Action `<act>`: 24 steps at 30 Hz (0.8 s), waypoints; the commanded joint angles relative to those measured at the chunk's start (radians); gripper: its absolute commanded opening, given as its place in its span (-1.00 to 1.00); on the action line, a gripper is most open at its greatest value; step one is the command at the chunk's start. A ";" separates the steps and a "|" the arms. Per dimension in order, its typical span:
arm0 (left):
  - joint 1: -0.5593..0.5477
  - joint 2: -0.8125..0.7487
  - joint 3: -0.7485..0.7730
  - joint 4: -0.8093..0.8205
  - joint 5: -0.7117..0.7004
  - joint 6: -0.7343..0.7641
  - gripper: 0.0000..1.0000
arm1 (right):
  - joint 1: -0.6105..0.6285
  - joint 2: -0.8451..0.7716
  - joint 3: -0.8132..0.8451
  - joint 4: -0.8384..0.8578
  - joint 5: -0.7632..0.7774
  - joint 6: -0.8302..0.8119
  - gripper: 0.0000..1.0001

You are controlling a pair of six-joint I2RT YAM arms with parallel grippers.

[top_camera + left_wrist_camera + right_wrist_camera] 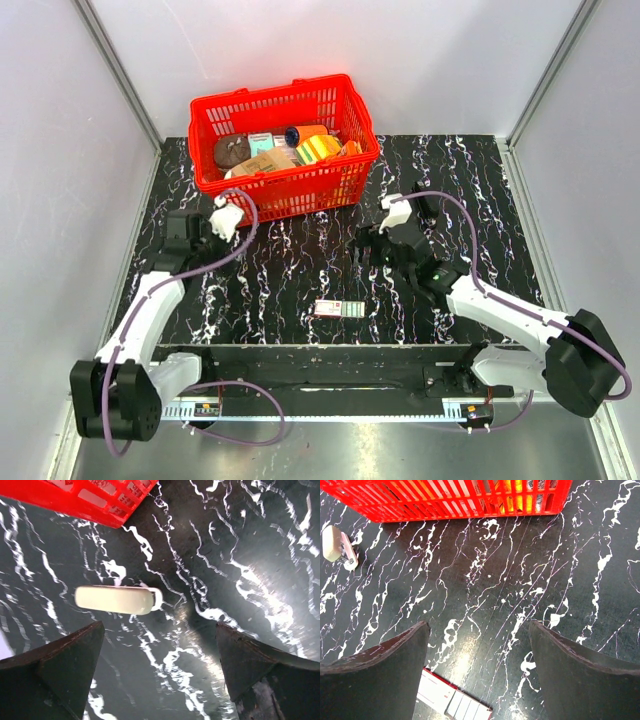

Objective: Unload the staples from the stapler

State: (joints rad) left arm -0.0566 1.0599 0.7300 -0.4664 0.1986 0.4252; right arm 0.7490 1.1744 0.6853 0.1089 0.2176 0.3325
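Note:
The cream stapler [114,600] lies closed on the black marble table, just below the red basket's corner [107,510]. My left gripper [160,680] is open and empty, a little short of the stapler, which lies ahead and to its left. The stapler also shows far left in the right wrist view [332,542]. In the top view the left wrist [205,235] hides it. My right gripper [479,670] is open and empty over bare table, and it shows in the top view [372,245]. A small red and white staple box [452,700] lies just below its left finger.
The red basket [300,195] full of assorted items stands at the back, left of centre. The staple box [339,309] lies near the table's front edge, midway between the arms. Grey walls close in the table on three sides.

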 commanded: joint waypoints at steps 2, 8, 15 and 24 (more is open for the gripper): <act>0.023 -0.074 -0.099 0.137 0.013 0.498 0.98 | 0.029 -0.024 0.000 0.051 0.023 -0.032 0.74; 0.043 0.116 0.000 0.111 0.004 0.520 0.98 | 0.053 -0.021 0.008 0.061 0.043 -0.046 0.73; 0.046 0.178 -0.006 0.121 0.032 0.628 0.98 | 0.072 -0.019 0.005 0.060 0.065 -0.061 0.73; 0.046 0.244 -0.004 0.078 0.006 0.765 0.78 | 0.076 -0.019 -0.006 0.078 0.068 -0.044 0.71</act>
State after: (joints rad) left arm -0.0139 1.2690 0.7006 -0.3946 0.2016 1.1130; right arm 0.8116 1.1736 0.6834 0.1379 0.2531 0.2913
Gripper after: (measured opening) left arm 0.909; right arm 0.858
